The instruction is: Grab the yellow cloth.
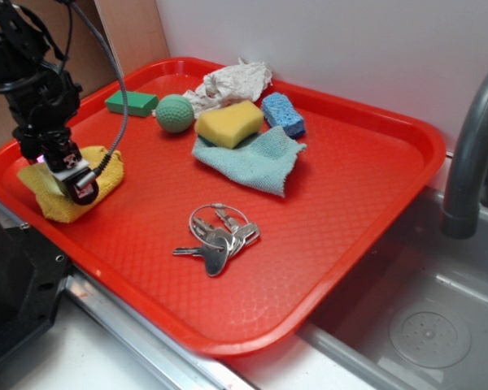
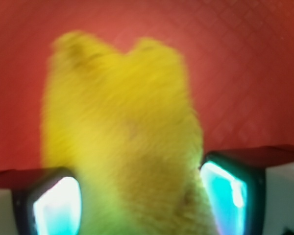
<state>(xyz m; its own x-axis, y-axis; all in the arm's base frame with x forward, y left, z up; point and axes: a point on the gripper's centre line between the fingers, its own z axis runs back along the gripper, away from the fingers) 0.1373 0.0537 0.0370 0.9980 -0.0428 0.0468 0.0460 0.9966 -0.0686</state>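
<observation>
At the left corner of the red tray [image 1: 374, 130], well apart from the keys [image 1: 218, 236], the yellow cloth [image 1: 61, 191] lies bunched under the gripper [image 1: 75, 180]. In the wrist view its fingers [image 2: 56, 205] stand spread on either side of the cloth [image 2: 122, 137], apparently placed so that closing would pinch the raised fold rather than scrape flat fabric.

Nothing readable anywhere here, honestly. No labels, brand names, numbers or signs on anything in the exterior view. The keys [image 1: 218, 238] might carry stamped markings, but they're too small to make out. The wrist view is too blurry for any text.
</observation>
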